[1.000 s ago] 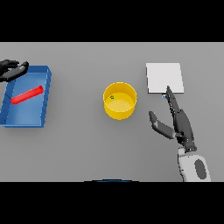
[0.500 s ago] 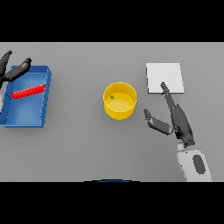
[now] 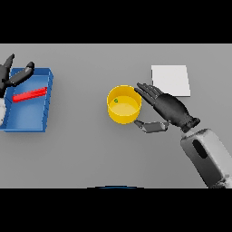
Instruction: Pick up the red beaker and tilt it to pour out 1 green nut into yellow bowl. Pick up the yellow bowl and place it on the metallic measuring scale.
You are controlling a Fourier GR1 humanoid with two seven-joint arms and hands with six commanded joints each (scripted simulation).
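The yellow bowl point(image 3: 123, 105) stands near the table's middle with one small green nut point(image 3: 116, 100) inside it. My right hand point(image 3: 168, 108) is open just to the bowl's right, fingers reaching toward its rim and thumb stretched out below it. I cannot tell whether the fingers touch the bowl. The red beaker point(image 3: 29, 94) lies on its side in the blue tray point(image 3: 27, 118) at the left. My left hand point(image 3: 13, 74) hovers open over the tray's far left corner. The metallic scale point(image 3: 170, 79) is a pale square plate behind my right hand.
The blue tray sits at the table's left edge. Bare grey table lies between the tray and the bowl and in front of the bowl.
My right hand has moved left from beside the scale to the bowl's right side. My left hand has lifted and opened over the tray's corner. The bowl has not moved, but the beaker has shifted and turned slightly in the tray.
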